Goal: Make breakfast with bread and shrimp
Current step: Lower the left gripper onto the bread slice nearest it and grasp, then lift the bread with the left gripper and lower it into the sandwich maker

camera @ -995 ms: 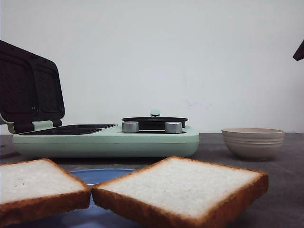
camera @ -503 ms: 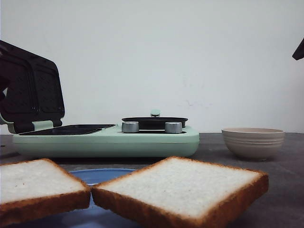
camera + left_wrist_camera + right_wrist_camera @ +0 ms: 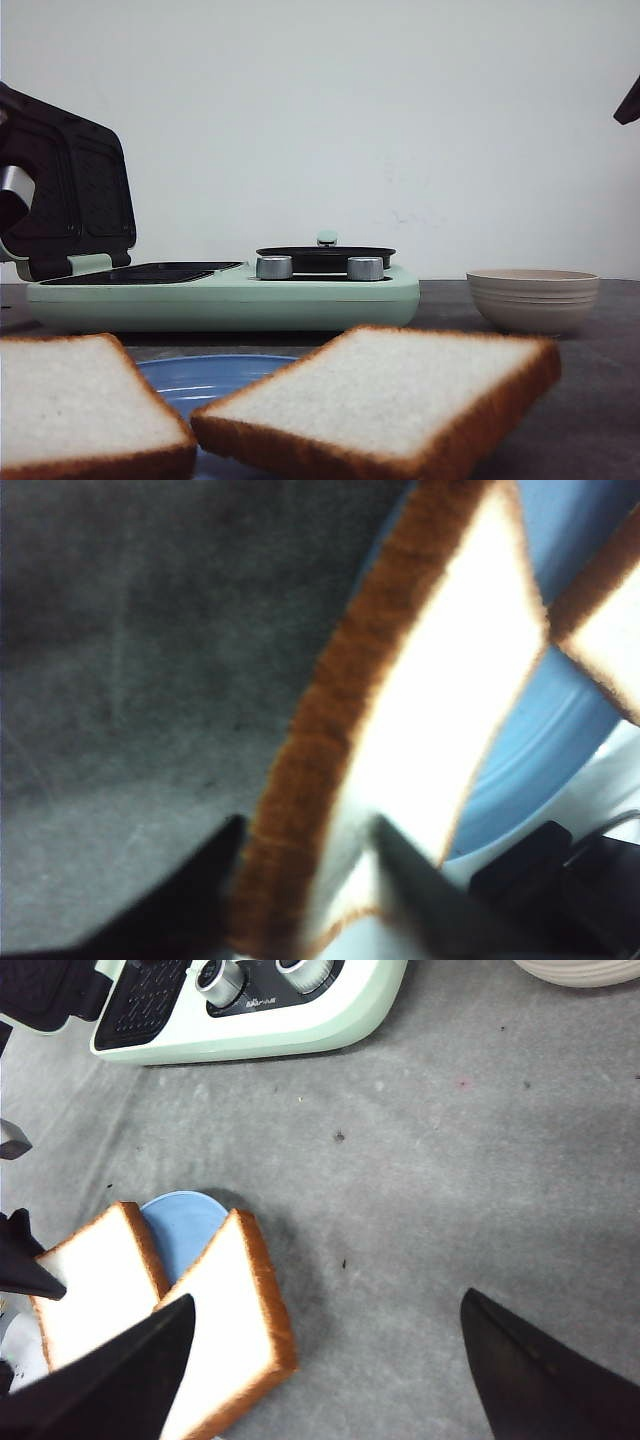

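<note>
Two bread slices lie overlapping a blue plate [image 3: 210, 372]: the left slice [image 3: 80, 400] and the right slice [image 3: 390, 390]. My left gripper [image 3: 305, 900] is shut on the left slice [image 3: 430, 680] at its crust edge, one finger outside the crust and one on the white face. Its finger [image 3: 25, 1265] shows at that slice's edge in the right wrist view. My right gripper [image 3: 320, 1380] is open wide and empty, high above the table beside the right slice [image 3: 225, 1320]. No shrimp is in view.
A mint-green sandwich maker [image 3: 230, 295] stands behind the plate, its dark lid [image 3: 65, 195] raised at the left. It has two silver knobs and a small black pan. A beige ribbed bowl [image 3: 532, 298] stands at the right, its contents hidden. The table is grey.
The left slice has shifted and tilted in the left gripper's hold. The right slice moved slightly. A silver part of the left arm has come into the front view's left edge.
</note>
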